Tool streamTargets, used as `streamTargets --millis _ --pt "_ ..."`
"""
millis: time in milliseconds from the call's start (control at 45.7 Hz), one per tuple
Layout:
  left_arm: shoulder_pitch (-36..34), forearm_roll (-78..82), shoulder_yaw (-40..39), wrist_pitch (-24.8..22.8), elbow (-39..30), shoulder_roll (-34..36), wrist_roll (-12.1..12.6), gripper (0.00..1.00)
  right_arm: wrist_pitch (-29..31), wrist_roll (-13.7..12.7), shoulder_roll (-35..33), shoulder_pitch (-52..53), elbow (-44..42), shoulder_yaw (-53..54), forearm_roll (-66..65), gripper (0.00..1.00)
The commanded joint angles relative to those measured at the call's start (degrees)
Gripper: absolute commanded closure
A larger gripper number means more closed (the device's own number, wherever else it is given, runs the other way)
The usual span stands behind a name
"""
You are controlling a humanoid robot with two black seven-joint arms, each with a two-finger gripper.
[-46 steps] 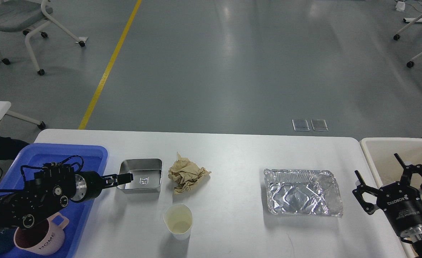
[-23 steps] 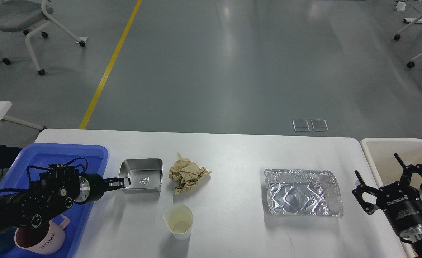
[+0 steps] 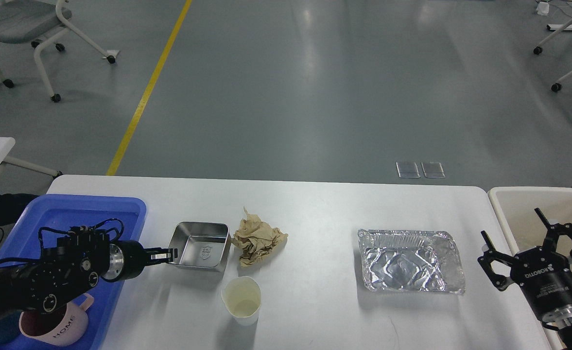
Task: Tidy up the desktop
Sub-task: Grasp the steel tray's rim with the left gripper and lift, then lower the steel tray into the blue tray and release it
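- desktop (image 3: 315,209): white, fills lower half of head view, far edge at 12 o'clock.
- left gripper (image 3: 169,254): at 9 o'clock side, fingers close together at left rim of steel tin (image 3: 200,245); can't tell if clamped on it.
- crumpled brown paper (image 3: 258,236) touches tin's 3 o'clock side; paper cup (image 3: 241,299) at its 5 o'clock.
- foil tray (image 3: 409,261) well apart toward 3 o'clock.
- right gripper (image 3: 528,243): fingers spread, holds nothing, over beige bin (image 3: 509,199).
- blue tray (image 3: 86,206) holds pink mug (image 3: 57,325).
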Motion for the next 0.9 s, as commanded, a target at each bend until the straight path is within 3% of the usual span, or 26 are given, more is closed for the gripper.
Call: streamTargets --millis 0,328,547,766,876 --pt "-1.1 0.0 0.0 -1.5 -0.1 0.7 -0.6 1.00 -0.1 0.0 0.0 0.0 0.0 0.0 0.0 0.00" --pt "-6.4 -0.8 -0.7 -5.5 -2.6 8.0 -2.0 1.00 -0.1 0.0 0.1 0.0 0.1 -0.2 -0.1 0.00" --pt "-9.5 -1.1 -0.6 -5.9 -11.9 17.5 -2.7 1.00 -0.1 0.0 0.1 0.1 0.1 -0.3 -0.1 0.00" --pt "-11.2 -0.6 -0.6 -10.0 -17.1 28.1 -3.1 1.00 -0.2 0.0 0.1 0.5 0.1 -0.4 -0.1 0.00" --pt "-11.2 -0.4 -0.6 -11.6 -18.9 32.2 -4.6 1.00 -0.3 0.0 0.0 0.6 0.1 -0.4 -0.1 0.00"
